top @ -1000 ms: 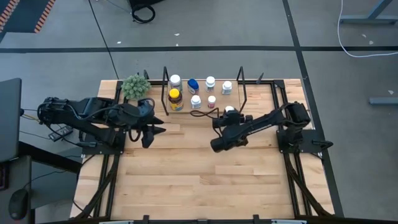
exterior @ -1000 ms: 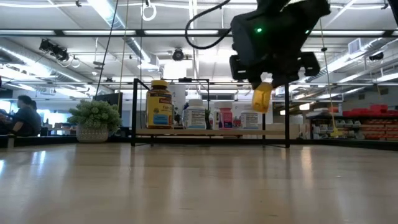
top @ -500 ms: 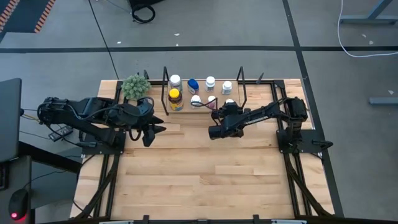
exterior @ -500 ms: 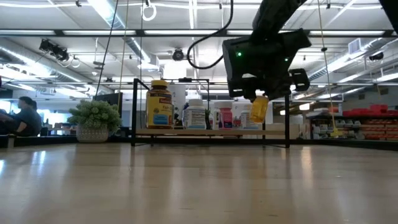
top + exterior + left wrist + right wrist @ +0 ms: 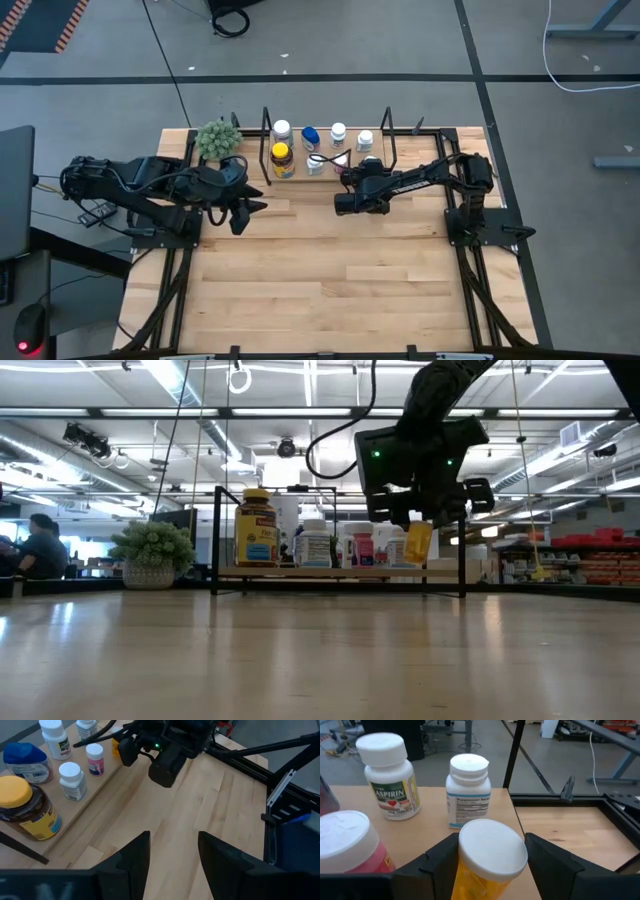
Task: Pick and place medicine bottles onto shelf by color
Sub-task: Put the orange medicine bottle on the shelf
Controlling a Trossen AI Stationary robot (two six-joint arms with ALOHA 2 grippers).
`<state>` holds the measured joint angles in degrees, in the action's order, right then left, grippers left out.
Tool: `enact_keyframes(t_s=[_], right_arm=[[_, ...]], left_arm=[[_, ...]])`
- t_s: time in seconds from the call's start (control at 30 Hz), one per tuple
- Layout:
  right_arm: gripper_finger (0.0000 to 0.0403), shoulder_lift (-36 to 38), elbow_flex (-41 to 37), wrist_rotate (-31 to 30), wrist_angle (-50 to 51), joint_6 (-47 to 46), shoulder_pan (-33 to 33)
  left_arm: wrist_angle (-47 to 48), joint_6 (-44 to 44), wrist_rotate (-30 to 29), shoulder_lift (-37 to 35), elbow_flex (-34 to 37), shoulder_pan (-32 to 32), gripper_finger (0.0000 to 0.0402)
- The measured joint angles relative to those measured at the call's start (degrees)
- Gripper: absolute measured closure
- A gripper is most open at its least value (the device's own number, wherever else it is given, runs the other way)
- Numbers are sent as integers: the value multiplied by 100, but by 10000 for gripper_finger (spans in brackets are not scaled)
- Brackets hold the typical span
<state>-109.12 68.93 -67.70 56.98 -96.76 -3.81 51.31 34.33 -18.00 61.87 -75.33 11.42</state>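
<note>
The shelf (image 5: 298,174) stands at the table's far edge and carries several bottles: an amber one with a yellow cap (image 5: 283,158), a blue one (image 5: 310,137), and small white ones (image 5: 338,133). My right gripper (image 5: 366,172) is shut on a yellow bottle with a white cap (image 5: 491,851) over the shelf's right end, close in front of two white bottles (image 5: 466,790). In the low view the yellow bottle (image 5: 417,544) hangs just above the shelf board (image 5: 300,570). My left gripper (image 5: 172,854) is open over the table's left part, touching nothing. My right gripper pinches the yellow bottle between its two fingers (image 5: 439,865), one on each side of the body (image 5: 470,877) just under the white cap. The fingers come from the table's near side, pointing toward the shelf. The bottle sits nearly upright below them; whether its bottom touches the board, I cannot tell.
A green fuzzy plant ball (image 5: 217,138) sits left of the shelf. Black wire uprights (image 5: 388,130) stand at both shelf ends, the right one close to my right gripper. Bare tabletop (image 5: 330,270) fills the near half. A person (image 5: 40,545) sits far off in the room.
My right gripper has carried the yellow bottle toward the far edge and down, from above the table in front of the shelf to low over the shelf's right end. It has stayed shut on the bottle.
</note>
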Motion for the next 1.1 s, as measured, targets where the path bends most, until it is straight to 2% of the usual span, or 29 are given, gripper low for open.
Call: enact_keyframes(t_s=[0.3,0.73,0.9,1.1], right_arm=[[178,0,0,414,3,141,-182],[176,4,2,515,8,155,-131],[153,-10,-5,783,-14,159,11],[113,-11,-9,708,1,156,135]], left_arm=[[0,2,0,0,0,2,230],[4,4,2,0,0,0,230],[151,8,4,0,-2,2,230],[470,194,9,0,-2,7,230]])
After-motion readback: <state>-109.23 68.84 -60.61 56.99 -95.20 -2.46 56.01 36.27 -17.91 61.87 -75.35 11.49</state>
